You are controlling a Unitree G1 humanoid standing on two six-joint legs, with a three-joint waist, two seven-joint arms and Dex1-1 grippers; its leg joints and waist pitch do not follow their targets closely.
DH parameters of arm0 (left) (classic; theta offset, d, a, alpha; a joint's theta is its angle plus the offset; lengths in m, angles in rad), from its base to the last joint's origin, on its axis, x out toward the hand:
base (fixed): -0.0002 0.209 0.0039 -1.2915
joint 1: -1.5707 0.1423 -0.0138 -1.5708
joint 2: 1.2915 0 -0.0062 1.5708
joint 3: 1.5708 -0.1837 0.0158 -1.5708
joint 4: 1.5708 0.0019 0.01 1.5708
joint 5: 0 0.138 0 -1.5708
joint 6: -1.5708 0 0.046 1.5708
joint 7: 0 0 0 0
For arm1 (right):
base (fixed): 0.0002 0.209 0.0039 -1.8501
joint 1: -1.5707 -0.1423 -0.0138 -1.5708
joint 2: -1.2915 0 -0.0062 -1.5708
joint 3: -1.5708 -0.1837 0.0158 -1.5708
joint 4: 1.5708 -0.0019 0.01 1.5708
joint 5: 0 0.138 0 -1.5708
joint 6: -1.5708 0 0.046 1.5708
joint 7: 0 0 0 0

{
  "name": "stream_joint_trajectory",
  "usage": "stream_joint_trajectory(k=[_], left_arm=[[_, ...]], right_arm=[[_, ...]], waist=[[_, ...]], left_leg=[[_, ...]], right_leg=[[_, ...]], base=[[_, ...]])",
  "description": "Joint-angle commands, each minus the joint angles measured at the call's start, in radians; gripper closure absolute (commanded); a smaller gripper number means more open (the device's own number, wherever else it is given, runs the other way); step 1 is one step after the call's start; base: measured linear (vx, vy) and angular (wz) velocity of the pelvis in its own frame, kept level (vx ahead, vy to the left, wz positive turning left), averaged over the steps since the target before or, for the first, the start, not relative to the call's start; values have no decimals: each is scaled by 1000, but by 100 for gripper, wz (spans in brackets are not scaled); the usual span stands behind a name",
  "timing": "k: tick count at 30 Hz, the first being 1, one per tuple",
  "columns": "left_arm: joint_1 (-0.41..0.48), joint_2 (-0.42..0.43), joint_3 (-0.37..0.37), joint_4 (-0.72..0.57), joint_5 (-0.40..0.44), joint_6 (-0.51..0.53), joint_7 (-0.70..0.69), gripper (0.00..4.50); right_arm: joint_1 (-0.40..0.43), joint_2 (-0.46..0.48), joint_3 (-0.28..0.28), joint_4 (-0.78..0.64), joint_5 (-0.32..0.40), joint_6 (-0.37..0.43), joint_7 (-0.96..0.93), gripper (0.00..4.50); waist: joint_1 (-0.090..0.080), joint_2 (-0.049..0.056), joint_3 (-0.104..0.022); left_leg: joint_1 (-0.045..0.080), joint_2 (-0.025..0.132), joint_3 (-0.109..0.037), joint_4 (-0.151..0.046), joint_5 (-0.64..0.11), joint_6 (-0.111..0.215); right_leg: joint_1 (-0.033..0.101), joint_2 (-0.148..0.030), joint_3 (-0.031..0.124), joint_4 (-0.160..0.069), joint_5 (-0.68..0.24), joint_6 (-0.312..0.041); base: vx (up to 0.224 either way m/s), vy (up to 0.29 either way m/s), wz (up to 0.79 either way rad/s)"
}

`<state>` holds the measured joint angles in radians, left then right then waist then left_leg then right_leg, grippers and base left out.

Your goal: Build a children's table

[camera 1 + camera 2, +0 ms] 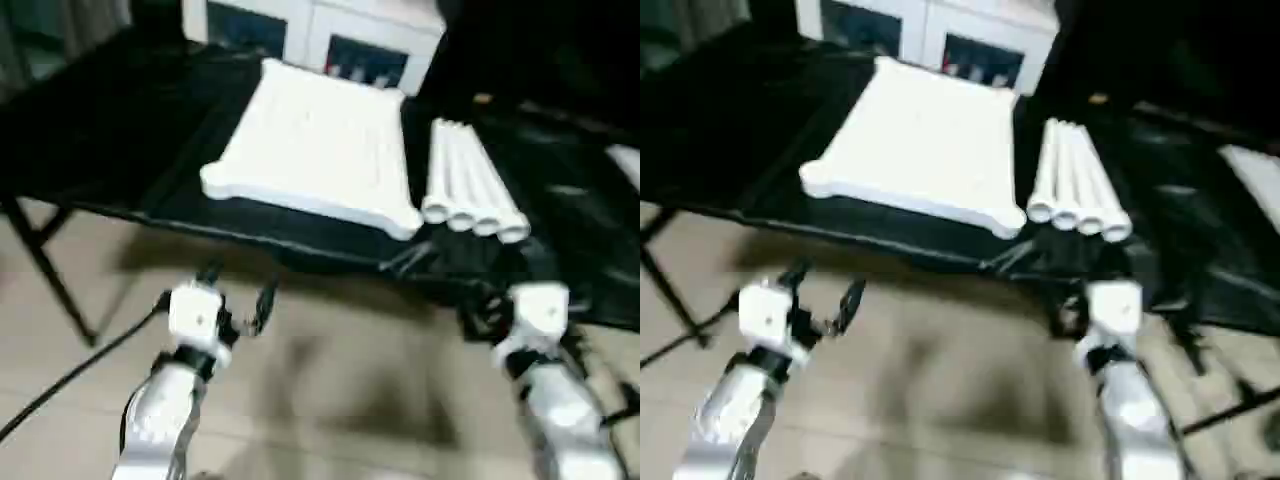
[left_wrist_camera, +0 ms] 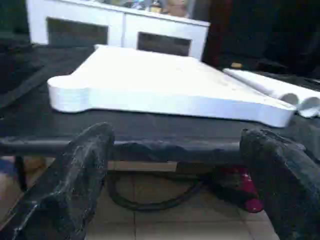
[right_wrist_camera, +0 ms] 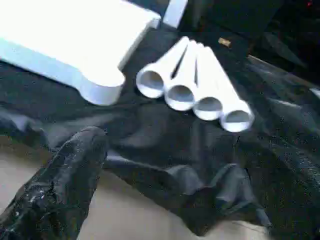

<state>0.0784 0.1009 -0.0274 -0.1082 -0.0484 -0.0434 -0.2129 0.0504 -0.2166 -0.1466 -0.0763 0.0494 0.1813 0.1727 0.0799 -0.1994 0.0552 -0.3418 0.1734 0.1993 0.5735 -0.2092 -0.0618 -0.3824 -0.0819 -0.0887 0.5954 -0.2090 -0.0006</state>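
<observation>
The small white plastic table top with rounded corner sockets (image 1: 315, 150) lies flat on the black-draped tabletop (image 1: 130, 140), near its front edge, probably so that the sockets can be reached from the robot's side; whether its ribbed underside faces up cannot be told. The four long white tubular legs (image 1: 468, 188) lie side by side just beside the top on the robot's right, touching one another, their open ends turned toward the robot; that parallel row seems laid out so each leg can be taken singly by its near end. No leg stands in a socket, so assembly appears not yet begun.

The left end effector (image 1: 238, 298) hangs in front of the tabletop and a little above its height, its two black fingers (image 2: 80, 175) spread wide and empty; the right end effector (image 1: 485, 312) hangs likewise before the legs, wide open and holding nothing, one black finger (image 3: 65, 175) showing in its wrist view.

The black cloth is glossy and rumpled, folding over the front edge below the legs (image 3: 200, 185); the floor is pale tile (image 1: 350, 390) with a dark cable (image 1: 70, 375) trailing over it; a white cabinet with glass doors (image 1: 320, 35) stands behind the tabletop.
</observation>
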Motion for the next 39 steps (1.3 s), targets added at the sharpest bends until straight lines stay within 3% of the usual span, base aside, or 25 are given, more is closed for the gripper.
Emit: stream_joint_trajectory(k=[1,3,6,8,12,15,16,20,21,22,23,24,25,26,27,28,29,30,32,33,34,35,37,38,39], left_arm=[[4,-16,-10,-56,-7,72,26,1],[1,-17,-11,-93,-8,106,34,1],[-6,-27,0,-119,-35,137,40,1],[-16,-36,11,-128,-38,157,53,1],[-15,-39,-5,-148,-8,178,68,1],[-25,-40,-13,-161,5,203,83,1],[-29,-40,-14,-164,10,213,88,1],[-91,-8,12,-215,1,277,81,1],[-93,-5,14,-217,1,278,79,1],[-100,5,21,-222,0,283,73,1],[-106,15,26,-219,9,283,75,1],[-109,15,33,-204,5,275,76,1],[-110,14,37,-195,1,269,78,1],[-104,16,34,-168,9,251,77,1],[-99,13,32,-152,16,247,85,1],[-97,11,32,-145,20,247,90,1],[-107,5,39,-133,15,253,101,1],[-112,8,38,-133,16,259,101,1],[-134,18,29,-131,22,276,94,1],[-138,19,27,-130,22,277,92,1],[-141,20,25,-128,21,278,89,1],[-159,27,7,-125,30,279,77,1],[-168,27,1,-121,32,279,73,1],[-179,24,-1,-114,35,281,75,1],[-182,24,-5,-111,41,279,76,1]], right_arm=[[-4,-35,-4,-54,-4,70,33,0],[-15,-57,-4,-73,-6,111,43,0],[-29,-77,2,-84,-10,133,56,0],[-57,-92,12,-90,-8,162,63,0],[-91,-112,27,-98,-12,189,73,0],[-104,-109,28,-116,-2,217,81,0],[-107,-105,25,-121,7,230,81,0],[-128,15,-18,-270,115,274,-2,0],[-127,22,-16,-278,115,276,-9,0],[-125,41,-8,-303,110,281,-29,0],[-113,62,3,-328,94,286,-53,0],[-92,75,33,-333,41,296,-83,0],[-79,80,51,-332,9,301,-99,0],[-57,103,74,-296,-41,241,-140,0],[-52,124,79,-261,-35,200,-145,0],[-52,135,80,-243,-24,185,-142,0],[-67,151,81,-218,25,185,-109,0],[-79,151,88,-213,28,180,-101,0],[-123,156,102,-189,46,175,-84,0],[-129,156,104,-185,45,177,-85,0],[-135,156,106,-181,45,178,-86,0],[-161,160,107,-151,36,195,-97,0],[-172,161,110,-134,22,184,-101,0],[-184,165,107,-115,18,173,-99,0],[-189,164,103,-106,22,162,-95,0]], waist=[[-7,9,-37],[-10,7,-38],[-16,1,-37],[-19,4,-36],[-23,-6,-38],[-21,-2,-39],[-22,-9,-38],[-24,12,-38],[-29,23,-39],[-28,21,-38],[-27,38,-39],[-28,46,-37],[-31,35,-41],[-28,31,-34],[-26,45,-31],[-28,43,-30],[-27,49,-24],[-30,50,-22],[-37,57,-10],[-47,54,-5],[-55,61,2],[-55,71,3],[-66,74,5],[-56,75,-4],[-54,74,-5]], left_leg=[[7,77,-37,-69,-143,-6],[9,74,-37,-63,-86,22],[12,73,-35,-59,-83,31],[10,73,-37,-61,-106,27],[12,74,-39,-59,-144,12],[13,76,-40,-58,-142,1],[12,76,-40,-57,-138,2],[11,75,-46,-60,-165,-19],[11,74,-45,-62,-193,-39],[9,74,-47,-62,-202,-44],[11,72,-47,-63,-210,-57],[8,69,-46,-64,-211,-61],[8,68,-43,-60,-202,-60],[6,67,-43,-63,-209,-61],[10,66,-41,-65,-241,-72],[14,65,-43,-67,-301,-76],[32,67,-49,-73,-460,-81],[46,66,-56,-73,-561,-72],[57,68,-59,-76,-634,-52],[70,68,-60,-73,-674,-41],[84,68,-60,-71,-688,-34],[87,70,-63,-75,-694,-34],[79,70,-68,-82,-685,-38],[67,64,-61,-80,-609,-27],[74,59,-53,-78,-563,-19]], right_leg=[[27,-68,70,-58,-63,-48],[29,-71,72,-51,2,-63],[27,-67,79,-54,-14,-78],[28,-65,80,-57,-56,-77],[23,-65,80,-65,-149,-57],[21,-65,80,-62,-136,-61],[20,-64,79,-62,-132,-60],[16,-65,78,-58,-133,-59],[15,-61,78,-62,-141,-56],[17,-62,77,-61,-149,-54],[15,-60,78,-58,-149,-52],[15,-58,80,-58,-141,-51],[17,-56,80,-60,-132,-50],[16,-57,81,-63,-150,-45],[9,-58,81,-67,-179,-40],[10,-59,79,-69,-240,-36],[4,-60,71,-85,-401,-27],[8,-58,59,-98,-520,-25],[17,-51,43,-116,-613,-34],[26,-47,26,-126,-678,-36],[31,-49,15,-136,-681,-47],[38,-53,11,-135,-671,-54],[59,-58,7,-134,-660,-57],[81,-73,23,-134,-645,-65],[78,-75,29,-138,-645,-79]], base=[[0,0,0],[0,0,0],[0,0,0],[0,0,0],[0,0,0],[0,0,0],[0,0,0],[0,0,0],[0,0,0],[0,0,0],[0,0,0],[0,0,0],[0,0,0],[0,0,0],[0,0,0],[0,0,0],[0,0,0],[0,0,0],[0,0,0],[0,0,0],[0,0,0],[0,0,0],[33,1,-7],[98,-8,-8],[98,-8,-8]])
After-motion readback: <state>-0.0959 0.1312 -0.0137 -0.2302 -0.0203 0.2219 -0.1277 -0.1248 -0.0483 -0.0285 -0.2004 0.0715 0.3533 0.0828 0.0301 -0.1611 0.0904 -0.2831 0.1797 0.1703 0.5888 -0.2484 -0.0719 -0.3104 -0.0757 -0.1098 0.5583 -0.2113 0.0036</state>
